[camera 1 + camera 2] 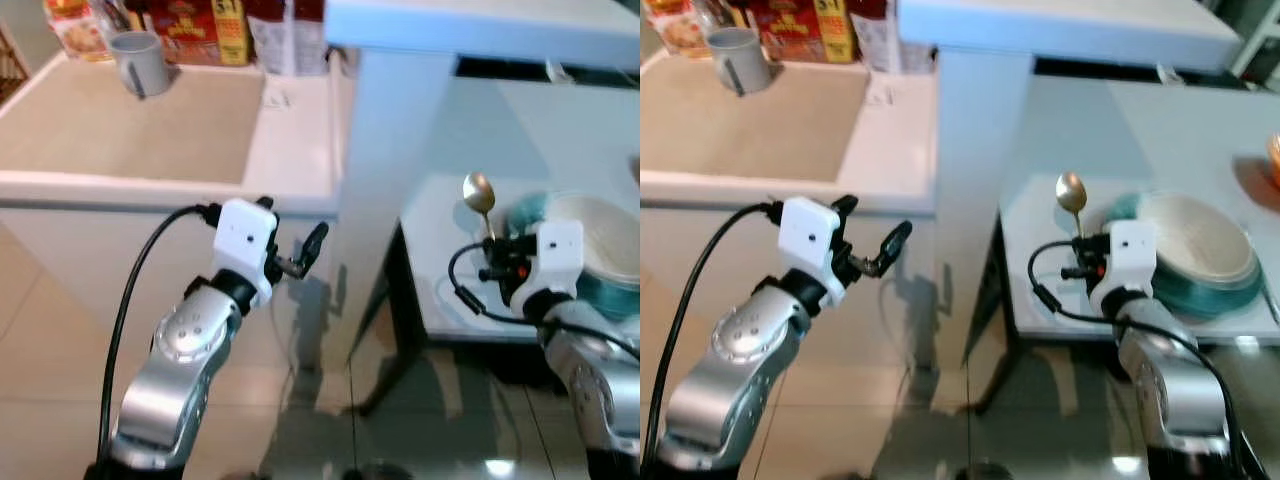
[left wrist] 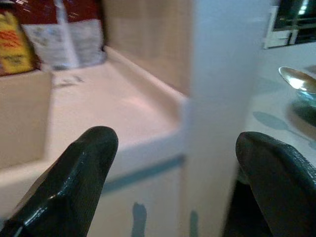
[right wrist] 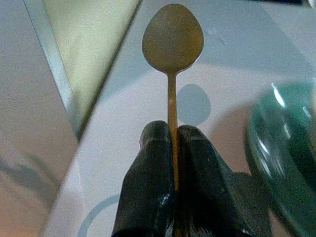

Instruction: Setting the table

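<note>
A gold spoon [image 1: 479, 192] is held roughly level over the near left part of the white table [image 1: 440, 215], its bowl forward. My right gripper [image 3: 172, 143] is shut on the spoon's handle, just left of a white bowl [image 1: 1192, 235] resting on a teal plate [image 1: 1200, 292]. The spoon's bowl [image 3: 173, 38] hangs above the tabletop, casting a round shadow. My left gripper [image 1: 292, 250] is open and holds nothing, in front of the counter's edge, left of the white pillar.
A white pillar [image 1: 385, 180] stands between the counter and the table. On the beige counter [image 1: 130, 130] sit a grey mug [image 1: 139, 61] and food boxes [image 1: 200, 30] at the back. Tiled floor [image 1: 320, 390] lies below.
</note>
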Available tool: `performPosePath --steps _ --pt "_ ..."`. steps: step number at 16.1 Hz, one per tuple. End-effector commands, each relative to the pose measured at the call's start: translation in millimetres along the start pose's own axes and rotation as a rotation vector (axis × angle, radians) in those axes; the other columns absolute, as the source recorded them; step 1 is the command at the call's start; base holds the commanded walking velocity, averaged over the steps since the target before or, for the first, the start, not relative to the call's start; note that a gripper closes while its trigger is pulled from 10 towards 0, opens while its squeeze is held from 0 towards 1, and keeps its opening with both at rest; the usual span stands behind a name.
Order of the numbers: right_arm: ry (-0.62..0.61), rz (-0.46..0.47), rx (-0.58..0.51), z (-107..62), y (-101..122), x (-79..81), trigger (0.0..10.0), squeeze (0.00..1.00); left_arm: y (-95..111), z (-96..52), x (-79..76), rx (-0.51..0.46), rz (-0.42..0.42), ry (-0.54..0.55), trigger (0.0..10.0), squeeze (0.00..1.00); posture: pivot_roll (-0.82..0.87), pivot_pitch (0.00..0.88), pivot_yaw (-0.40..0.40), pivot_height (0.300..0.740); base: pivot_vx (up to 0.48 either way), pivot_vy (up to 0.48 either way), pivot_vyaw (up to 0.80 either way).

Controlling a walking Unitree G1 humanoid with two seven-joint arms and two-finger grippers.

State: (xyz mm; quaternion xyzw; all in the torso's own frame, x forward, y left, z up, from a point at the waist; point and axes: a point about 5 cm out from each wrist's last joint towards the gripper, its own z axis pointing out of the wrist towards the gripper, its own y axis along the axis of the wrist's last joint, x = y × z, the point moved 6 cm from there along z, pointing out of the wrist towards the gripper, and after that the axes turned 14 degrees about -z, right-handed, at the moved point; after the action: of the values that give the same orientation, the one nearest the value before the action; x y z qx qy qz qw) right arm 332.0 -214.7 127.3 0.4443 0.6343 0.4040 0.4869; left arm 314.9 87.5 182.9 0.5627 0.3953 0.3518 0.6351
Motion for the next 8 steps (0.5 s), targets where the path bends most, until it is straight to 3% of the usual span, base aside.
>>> performPosePath --steps 1,3,4,8 --pt "-0.006 -0.007 -0.015 1.3 6.5 0.1 10.0 0.00 5.8 -2.2 -0.7 -0.020 -0.008 -0.014 10.0 0.00 -0.03 0.111 -0.056 0.740 0.000 0.000 0.00" --pt "-0.006 -0.014 -0.008 3.6 6.6 -1.5 10.0 0.00 4.5 -4.4 -12.2 -0.011 -0.022 -0.082 10.0 0.00 -0.03 0.111 -0.056 0.740 0.000 0.000 0.00" --pt "-0.011 -0.024 0.023 6.7 2.1 -4.7 10.0 0.00 3.1 -8.9 -28.7 0.003 -0.043 -0.186 10.0 0.00 -0.03 0.111 -0.056 0.740 0.000 0.000 0.00" --pt "-0.046 -0.045 0.056 15.9 -3.7 -16.3 10.0 0.00 -6.5 -27.3 -69.8 0.095 -0.079 -0.433 10.0 0.00 -0.02 0.112 -0.059 0.740 0.000 0.000 0.00"
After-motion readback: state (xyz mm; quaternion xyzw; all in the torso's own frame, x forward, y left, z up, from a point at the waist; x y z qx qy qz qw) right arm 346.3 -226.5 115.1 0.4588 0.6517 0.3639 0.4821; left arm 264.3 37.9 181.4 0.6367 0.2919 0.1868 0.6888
